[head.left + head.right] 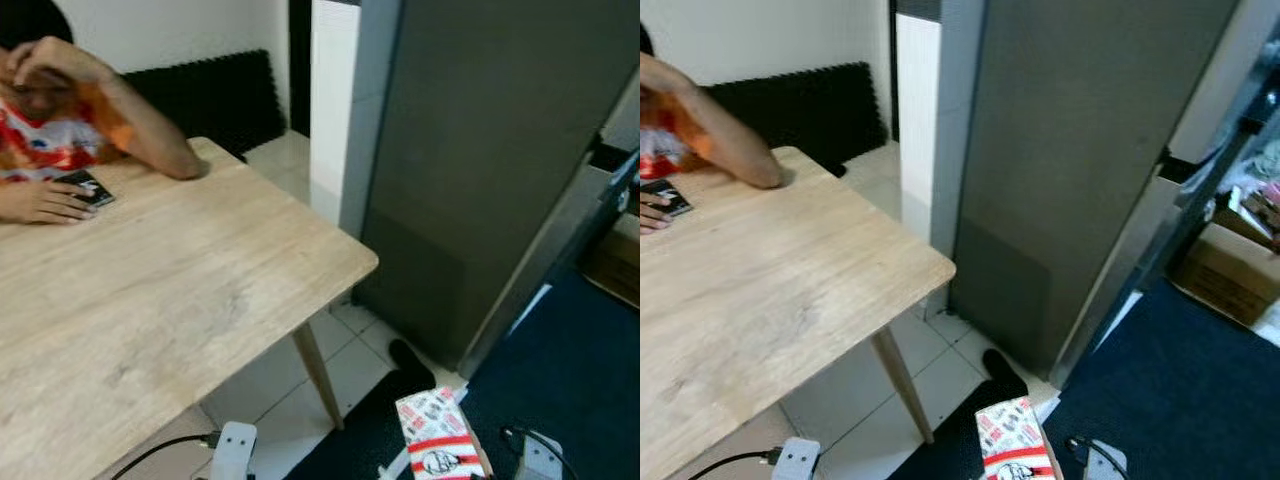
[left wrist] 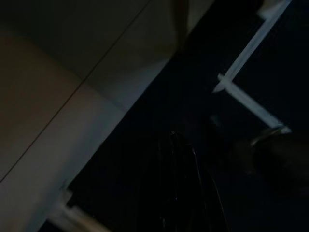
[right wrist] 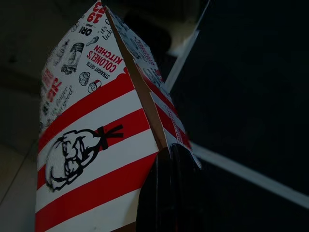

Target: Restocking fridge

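A red-and-white striped KFC carton (image 3: 91,150) stands upright in my right gripper (image 3: 161,162), which is shut on it; one black finger (image 3: 171,198) presses its folded edge. The carton (image 1: 436,442) sits low at the bottom of the head views, over the floor. The tall grey fridge (image 1: 480,150) rises ahead and to the right, a dark seam (image 1: 612,156) marking its right edge. My left gripper (image 2: 186,164) hangs idle in shadow above tiles and dark carpet.
A light wooden table (image 1: 150,290) fills the left, its corner and leg (image 1: 318,375) close to the fridge. A person (image 1: 60,110) sits at its far side, a hand by a phone (image 1: 88,188). Dark blue carpet (image 1: 570,370) lies right; a cardboard box (image 1: 1230,265) beyond.
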Robot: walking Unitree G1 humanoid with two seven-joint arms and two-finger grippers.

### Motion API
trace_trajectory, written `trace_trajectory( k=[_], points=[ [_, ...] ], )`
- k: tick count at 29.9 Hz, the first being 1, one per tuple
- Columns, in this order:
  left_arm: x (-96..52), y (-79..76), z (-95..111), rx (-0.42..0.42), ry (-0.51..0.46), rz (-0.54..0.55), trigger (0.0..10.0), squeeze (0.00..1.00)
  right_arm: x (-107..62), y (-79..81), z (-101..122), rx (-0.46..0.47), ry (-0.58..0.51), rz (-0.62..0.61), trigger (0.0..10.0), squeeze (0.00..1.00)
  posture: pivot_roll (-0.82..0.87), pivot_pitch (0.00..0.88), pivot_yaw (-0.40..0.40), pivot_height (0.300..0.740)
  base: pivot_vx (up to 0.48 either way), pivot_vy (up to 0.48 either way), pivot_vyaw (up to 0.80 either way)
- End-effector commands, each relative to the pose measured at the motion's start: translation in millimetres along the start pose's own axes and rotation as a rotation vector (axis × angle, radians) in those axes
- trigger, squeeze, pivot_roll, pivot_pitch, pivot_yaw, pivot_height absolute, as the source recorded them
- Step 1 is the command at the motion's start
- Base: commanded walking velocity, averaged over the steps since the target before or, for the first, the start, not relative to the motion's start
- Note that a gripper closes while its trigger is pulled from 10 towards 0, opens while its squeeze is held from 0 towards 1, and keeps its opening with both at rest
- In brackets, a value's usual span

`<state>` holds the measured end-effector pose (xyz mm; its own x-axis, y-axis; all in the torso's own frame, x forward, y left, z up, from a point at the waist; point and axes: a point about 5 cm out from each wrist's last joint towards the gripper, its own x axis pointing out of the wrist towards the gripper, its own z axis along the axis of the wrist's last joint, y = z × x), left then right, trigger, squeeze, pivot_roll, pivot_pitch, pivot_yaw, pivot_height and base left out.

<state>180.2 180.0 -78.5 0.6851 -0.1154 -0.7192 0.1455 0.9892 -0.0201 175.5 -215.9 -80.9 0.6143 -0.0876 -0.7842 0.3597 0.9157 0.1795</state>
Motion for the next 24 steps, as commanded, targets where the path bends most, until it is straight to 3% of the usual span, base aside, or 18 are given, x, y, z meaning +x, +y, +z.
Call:
trace_trajectory(
  k=[1,10,24],
  points=[
    [-2.2,-0.7,-7.3,-0.005,0.023,-0.003,10.0,0.0,-1.4,1.1,-8.4,0.002,0.015,0.003,10.0,0.0,0.01,0.052,-0.016,0.74,0.0,0.0,0.0],
    [-0.9,-0.4,-3.5,-0.021,0.014,-0.014,10.0,0.0,-1.0,3.1,-8.9,0.006,0.02,0.007,10.0,0.0,0.01,0.056,-0.015,0.74,0.0,0.0,0.0],
    [-0.3,-4.9,-3.6,-0.037,0.011,-0.027,10.0,0.0,-1.8,-0.5,-8.9,0.006,0.017,0.005,10.0,0.0,-0.01,0.05,-0.01,0.74,0.0,-0.34,0.0]
  ],
)
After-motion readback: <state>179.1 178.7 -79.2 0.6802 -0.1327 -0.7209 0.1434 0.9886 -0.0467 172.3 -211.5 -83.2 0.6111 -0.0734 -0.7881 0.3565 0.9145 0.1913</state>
